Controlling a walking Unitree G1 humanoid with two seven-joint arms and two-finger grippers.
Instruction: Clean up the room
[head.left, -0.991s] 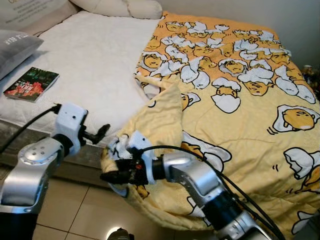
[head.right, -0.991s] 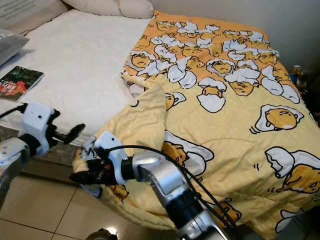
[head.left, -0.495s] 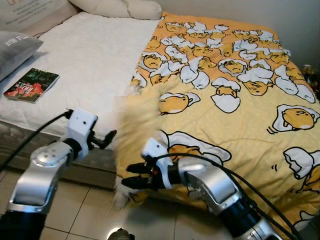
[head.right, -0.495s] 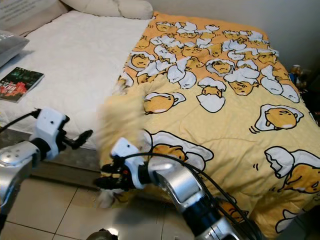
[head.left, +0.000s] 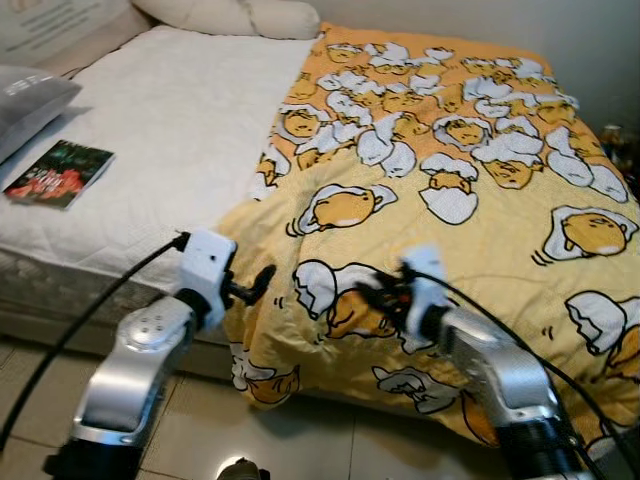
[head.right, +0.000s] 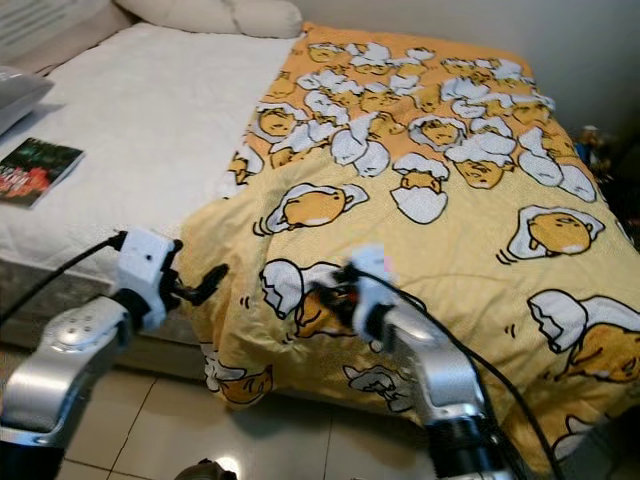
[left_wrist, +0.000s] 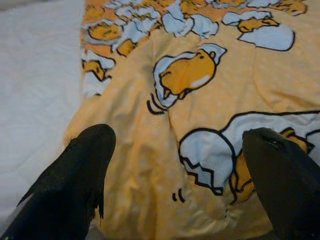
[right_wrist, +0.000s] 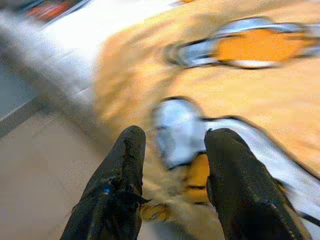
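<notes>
A yellow blanket (head.left: 470, 230) printed with cartoon eggs covers the right part of the bed, and its near corner (head.left: 262, 375) hangs over the front edge. My right gripper (head.left: 375, 291) hovers low over the blanket near that edge. It is open, its fingers (right_wrist: 122, 170) apart with only the print behind the gap. My left gripper (head.left: 256, 284) is at the blanket's left border, also open, with nothing between its fingers (left_wrist: 80, 175).
The bare white mattress (head.left: 170, 120) takes up the bed's left half. A book (head.left: 58, 172) lies on it near a grey pillow (head.left: 28, 98). Cream pillows (head.left: 240, 15) sit at the head. Tiled floor (head.left: 320, 445) runs along the bed's front.
My right gripper has let go of the folded-up blanket corner, which has dropped flat and hangs over the edge. The right arm drew back to the right; the left gripper moved right to the blanket.
</notes>
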